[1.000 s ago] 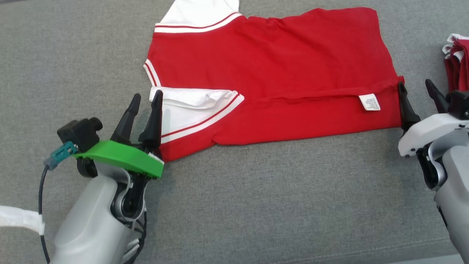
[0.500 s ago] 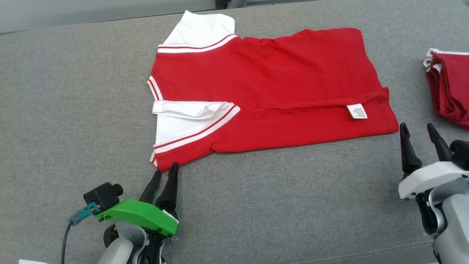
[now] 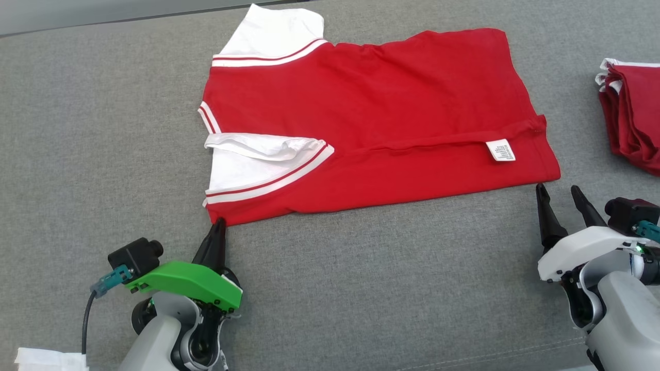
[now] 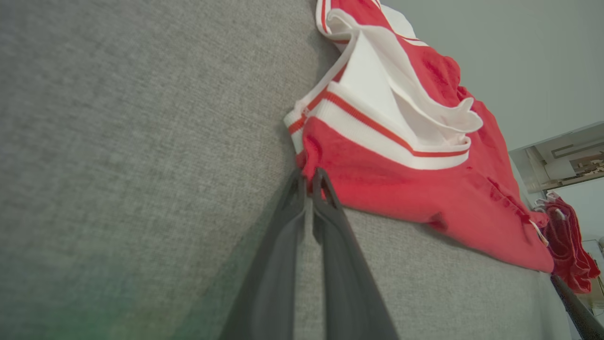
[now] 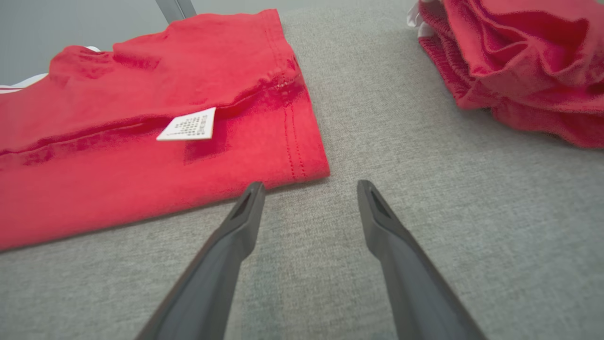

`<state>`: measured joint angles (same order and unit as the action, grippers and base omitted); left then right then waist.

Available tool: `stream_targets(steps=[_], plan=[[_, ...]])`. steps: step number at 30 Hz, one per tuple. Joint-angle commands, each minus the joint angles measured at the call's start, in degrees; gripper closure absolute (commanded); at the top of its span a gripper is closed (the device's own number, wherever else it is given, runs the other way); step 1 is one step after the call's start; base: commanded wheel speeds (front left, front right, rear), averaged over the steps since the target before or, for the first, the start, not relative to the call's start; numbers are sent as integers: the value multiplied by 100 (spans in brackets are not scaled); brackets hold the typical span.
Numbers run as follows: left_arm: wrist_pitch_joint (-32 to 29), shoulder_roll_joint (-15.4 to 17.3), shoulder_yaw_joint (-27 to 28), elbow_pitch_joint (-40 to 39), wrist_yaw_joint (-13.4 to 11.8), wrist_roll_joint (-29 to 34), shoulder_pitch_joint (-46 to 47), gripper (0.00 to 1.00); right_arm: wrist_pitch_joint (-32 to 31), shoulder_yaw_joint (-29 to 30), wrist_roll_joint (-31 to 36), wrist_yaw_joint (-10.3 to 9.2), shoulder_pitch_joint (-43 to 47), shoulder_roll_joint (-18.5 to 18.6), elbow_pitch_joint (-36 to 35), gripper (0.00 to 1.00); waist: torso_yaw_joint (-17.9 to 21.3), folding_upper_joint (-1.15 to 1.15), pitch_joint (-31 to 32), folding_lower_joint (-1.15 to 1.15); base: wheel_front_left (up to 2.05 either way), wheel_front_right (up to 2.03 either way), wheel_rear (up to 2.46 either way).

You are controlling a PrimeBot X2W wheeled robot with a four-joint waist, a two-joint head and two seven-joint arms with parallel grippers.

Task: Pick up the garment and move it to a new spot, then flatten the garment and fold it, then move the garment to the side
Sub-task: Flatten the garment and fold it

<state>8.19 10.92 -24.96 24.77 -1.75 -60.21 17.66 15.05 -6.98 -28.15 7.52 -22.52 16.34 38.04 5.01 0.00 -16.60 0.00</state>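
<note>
You see the garment (image 3: pixel 371 103), a red shirt with white sleeves, lying flat on the grey fabric surface (image 3: pixel 361 288), in the middle of the head view. It is folded along its length, so that one long edge lies over the body and a white label (image 3: pixel 500 150) shows near the right end. The near white sleeve (image 3: pixel 247 170) is folded over the red cloth at the left end.

Your left tool (image 3: pixel 219 226) is clenched. Its two dark fingers stand almost together, and their tips are at the near left corner of the garment. In the left wrist view the tips of the left tool (image 4: pixel 310 174) touch the red corner (image 4: pixel 424 189) just under the white and red stripes. You cannot tell whether any cloth is caught between them.

Your right tool (image 3: pixel 557 188) is released, with its fingers spread apart. It stands just beside the near right corner of the garment, and no cloth is between the fingers. In the right wrist view the right tool (image 5: pixel 310 185) has one fingertip very near the hem, below the label (image 5: pixel 188 125).

A pile of red clothes (image 3: pixel 631 118) lies apart at the right edge.
</note>
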Motion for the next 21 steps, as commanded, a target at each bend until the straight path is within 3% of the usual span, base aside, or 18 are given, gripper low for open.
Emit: stream_targets(steps=[1,12,13,14,15,16,21], plan=[[40,13,22,60,16,-23,-77,100,16,-79,-160,-8,-100,9,100,0,-34,0,6,0,0,0,0],[62,39,18,-68,16,-55,-176,100,16,-334,-1226,-7,-571,-20,734,0,-168,0,-86,0,0,0,0],[62,52,17,-73,14,-42,-153,100,15,-383,-1324,-7,-623,-42,809,5,-174,0,-101,0,0,0,0],[67,64,23,-82,9,-34,-132,100,15,-425,-1412,-7,-680,-45,867,42,-177,0,-114,0,0,0,0],[72,72,26,-86,8,-29,-114,100,15,-467,-1480,-7,-732,-30,920,60,-178,0,-124,0,0,0,0],[77,83,28,-90,6,-20,-98,100,15,-522,-1540,-7,-776,-16,957,100,-179,0,-132,0,0,0,0],[157,106,9,-149,32,46,-120,100,15,-721,-1718,-7,-756,108,952,100,-203,0,-100,0,0,0,0]])
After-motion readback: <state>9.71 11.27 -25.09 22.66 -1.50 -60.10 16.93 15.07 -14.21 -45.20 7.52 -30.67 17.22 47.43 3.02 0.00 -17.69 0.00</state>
